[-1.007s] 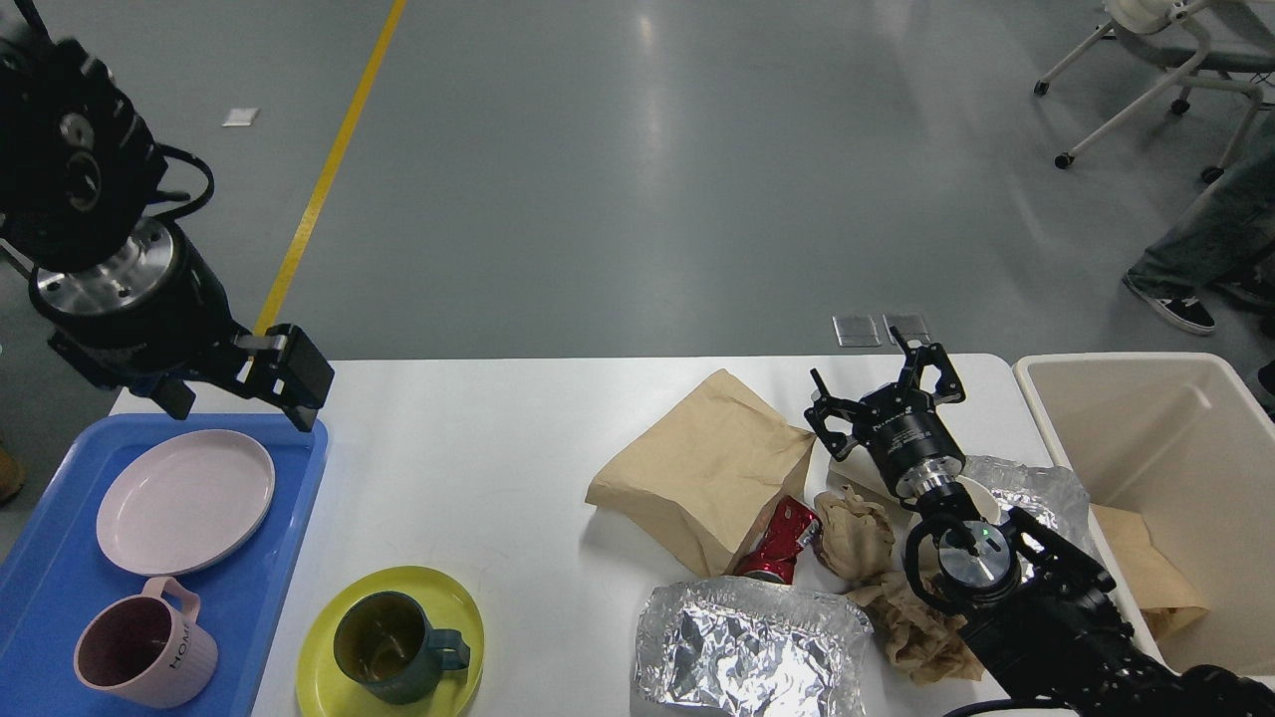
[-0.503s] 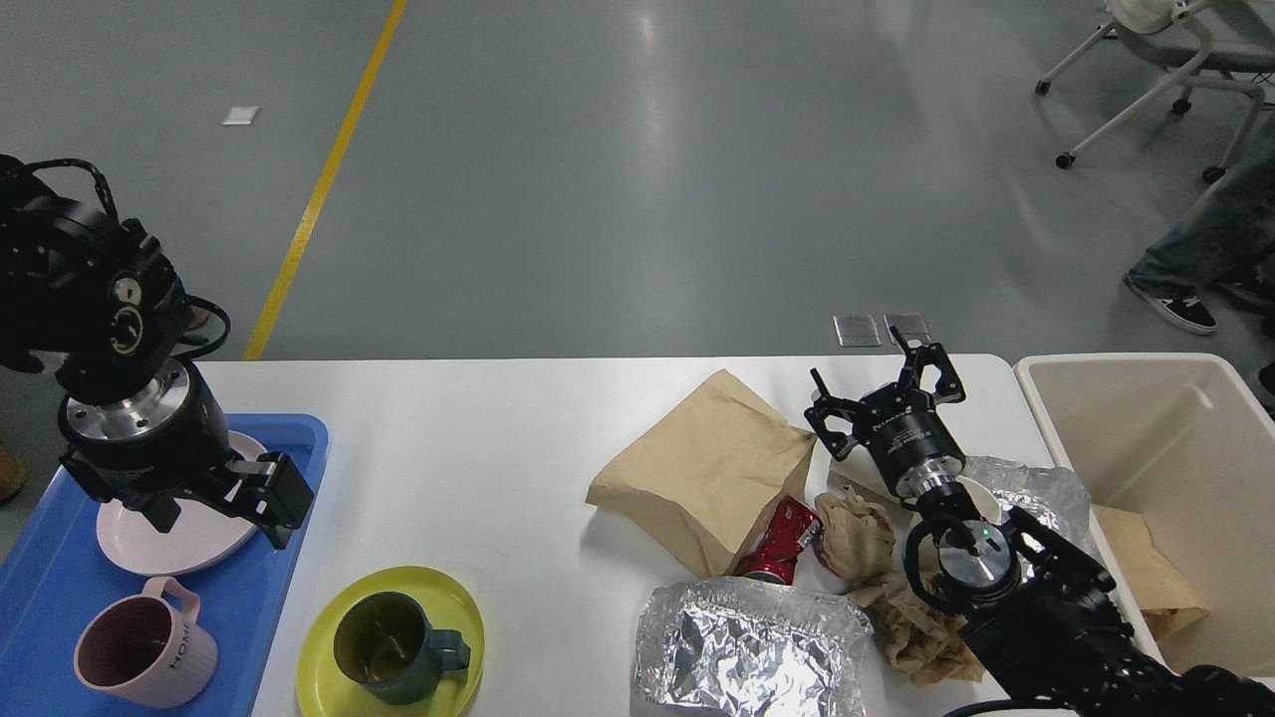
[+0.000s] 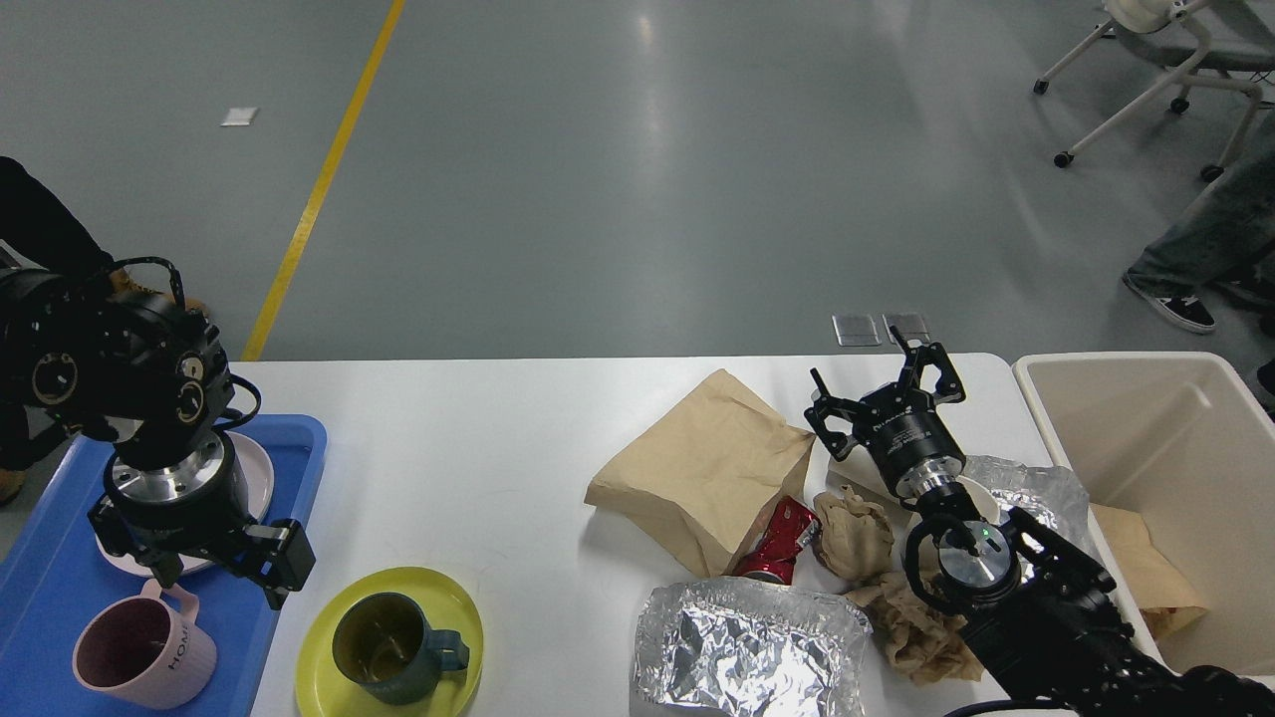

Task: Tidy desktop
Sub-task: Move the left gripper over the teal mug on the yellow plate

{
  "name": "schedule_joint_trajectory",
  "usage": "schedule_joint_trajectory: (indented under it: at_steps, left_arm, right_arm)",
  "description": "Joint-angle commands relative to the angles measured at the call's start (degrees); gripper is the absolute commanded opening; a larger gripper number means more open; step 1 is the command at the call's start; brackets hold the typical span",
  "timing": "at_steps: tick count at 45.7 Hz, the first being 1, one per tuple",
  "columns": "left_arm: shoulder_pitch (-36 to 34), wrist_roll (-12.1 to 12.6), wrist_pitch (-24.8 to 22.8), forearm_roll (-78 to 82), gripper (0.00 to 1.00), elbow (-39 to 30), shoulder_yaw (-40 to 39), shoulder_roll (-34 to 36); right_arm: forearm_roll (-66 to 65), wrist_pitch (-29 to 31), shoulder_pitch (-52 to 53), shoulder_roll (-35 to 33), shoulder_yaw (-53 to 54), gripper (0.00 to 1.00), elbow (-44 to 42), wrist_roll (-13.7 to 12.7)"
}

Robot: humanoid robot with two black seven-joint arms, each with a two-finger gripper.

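Observation:
The white desktop (image 3: 478, 468) carries litter on its right half: a brown paper bag (image 3: 707, 463), a crushed red can (image 3: 779, 543), crumpled brown paper (image 3: 855, 533) and a foil tray (image 3: 747, 647). My right gripper (image 3: 885, 386) hangs open just right of the bag's far corner, holding nothing. A yellow plate (image 3: 329, 647) with a dark green mug (image 3: 390, 647) sits at the front left. My left gripper (image 3: 221, 570) is open over the right edge of the blue tray (image 3: 50, 597), just left of the yellow plate, between it and a pink mug (image 3: 139, 652).
A pink plate (image 3: 257, 468) lies in the blue tray, mostly hidden by my left wrist. A beige bin (image 3: 1175, 448) at the right edge holds brown paper. More foil (image 3: 1031, 493) and crumpled paper (image 3: 916, 632) lie by my right arm. A chair and someone's legs are on the floor beyond.
My left arm has swung down and toward me, from the tray's far right corner to its right edge beside the yellow plate. The right arm has not moved.

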Motion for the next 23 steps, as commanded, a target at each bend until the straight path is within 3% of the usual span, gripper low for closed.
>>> schedule_joint_trajectory:
  at_steps: [1, 11, 23]
  left_arm:
    - [2.7, 0.1, 0.1, 0.0, 0.96, 1.1, -1.4, -0.5]
    - [5.1, 1.7, 0.0, -0.2, 0.96, 2.5, -2.6, -0.7]
    - [8.7, 1.9, 2.1, -0.3, 0.95, 5.4, -5.2, -1.1]
  right_arm:
    - [0.0, 0.0, 0.0, 0.0, 0.0, 1.0, 0.0, 0.0]
    - [0.0, 0.0, 0.0, 0.0, 0.0, 1.0, 0.0, 0.0]
    - [0.0, 0.0, 0.0, 0.0, 0.0, 1.0, 0.0, 0.0]
